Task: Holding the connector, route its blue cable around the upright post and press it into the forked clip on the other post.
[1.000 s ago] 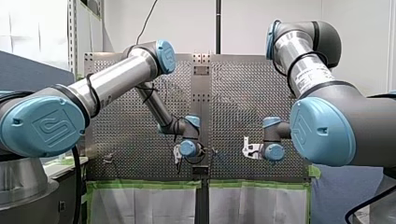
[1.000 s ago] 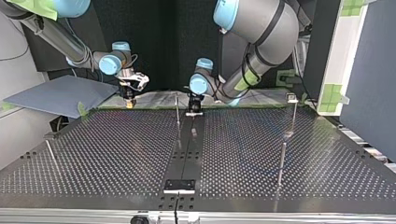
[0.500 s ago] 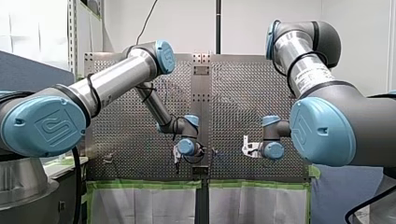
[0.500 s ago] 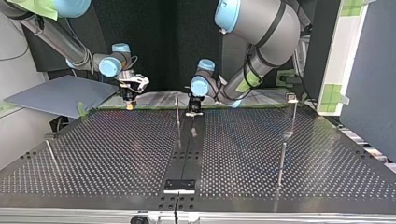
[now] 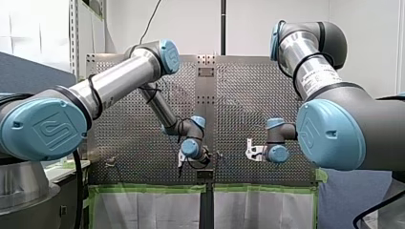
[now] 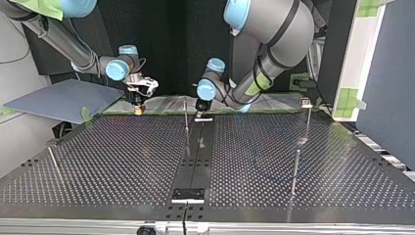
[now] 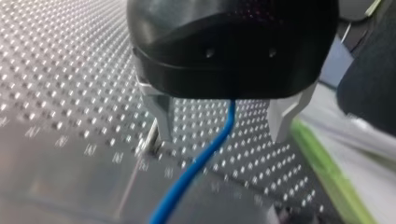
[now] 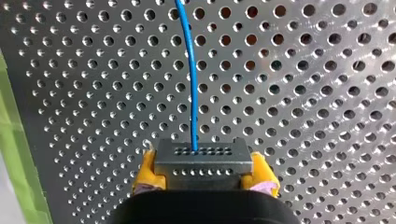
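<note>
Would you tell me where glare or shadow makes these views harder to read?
Top view: the perforated panel carries a pale sheen, and my left gripper sits dark against the black backdrop. Left wrist view: the panel glints in bright dots beneath the blue cable. Right wrist view: the light is even, so the connector and cable read plainly.

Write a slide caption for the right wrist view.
My right gripper clamps the connector; its blue cable runs ahead over the perforated panel.
</note>
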`<action>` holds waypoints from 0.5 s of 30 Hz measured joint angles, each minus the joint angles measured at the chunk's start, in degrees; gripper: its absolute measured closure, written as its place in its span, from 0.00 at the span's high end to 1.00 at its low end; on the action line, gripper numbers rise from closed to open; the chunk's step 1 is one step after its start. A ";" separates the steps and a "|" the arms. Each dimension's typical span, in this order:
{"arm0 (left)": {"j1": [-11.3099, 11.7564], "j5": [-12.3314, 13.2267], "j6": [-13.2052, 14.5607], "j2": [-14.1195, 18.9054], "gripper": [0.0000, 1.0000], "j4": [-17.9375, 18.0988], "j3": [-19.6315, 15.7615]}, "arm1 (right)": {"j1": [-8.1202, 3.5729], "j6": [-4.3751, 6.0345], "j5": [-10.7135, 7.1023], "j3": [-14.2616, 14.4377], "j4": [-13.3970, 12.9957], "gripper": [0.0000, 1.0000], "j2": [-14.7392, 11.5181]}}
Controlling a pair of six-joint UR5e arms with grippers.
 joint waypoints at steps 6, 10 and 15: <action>-0.53 2.71 -0.57 2.33 1.00 -0.32 -2.24 | 0.07 -0.17 -0.18 0.03 0.62 0.00 -0.01; -0.60 4.56 -2.27 4.32 1.00 1.33 -4.23 | 0.12 -0.31 -0.20 0.04 0.93 0.00 0.00; -0.83 5.37 -3.95 6.64 1.00 1.76 -7.00 | 0.23 -0.50 -0.20 0.03 1.66 0.00 -0.01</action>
